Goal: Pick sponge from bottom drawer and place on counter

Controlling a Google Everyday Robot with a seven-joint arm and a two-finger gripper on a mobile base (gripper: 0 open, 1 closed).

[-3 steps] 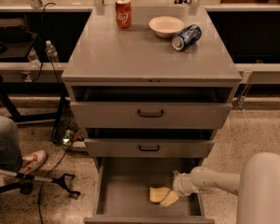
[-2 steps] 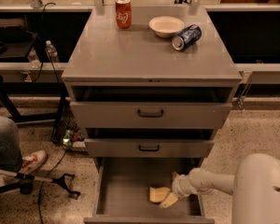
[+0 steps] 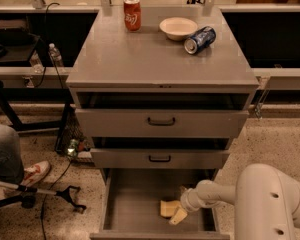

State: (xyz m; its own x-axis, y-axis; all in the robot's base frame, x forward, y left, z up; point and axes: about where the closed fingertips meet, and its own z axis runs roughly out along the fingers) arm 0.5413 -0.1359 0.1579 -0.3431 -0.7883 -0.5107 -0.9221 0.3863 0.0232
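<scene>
The bottom drawer is pulled open at the foot of the grey cabinet. The pale yellow sponge lies on the drawer floor, right of the middle. My gripper reaches into the drawer from the right, down at the sponge's right side and touching or nearly touching it. The cream arm fills the lower right corner. The counter is the flat grey top of the cabinet, far above the gripper.
On the counter's far part stand a red soda can and a white bowl, and a blue can lies on its side. The two upper drawers stand slightly open. A person's leg and shoe are at the left.
The arm's large link has shifted a little to the left. The gripper has moved down in the drawer toward the sponge, which has not visibly moved.
</scene>
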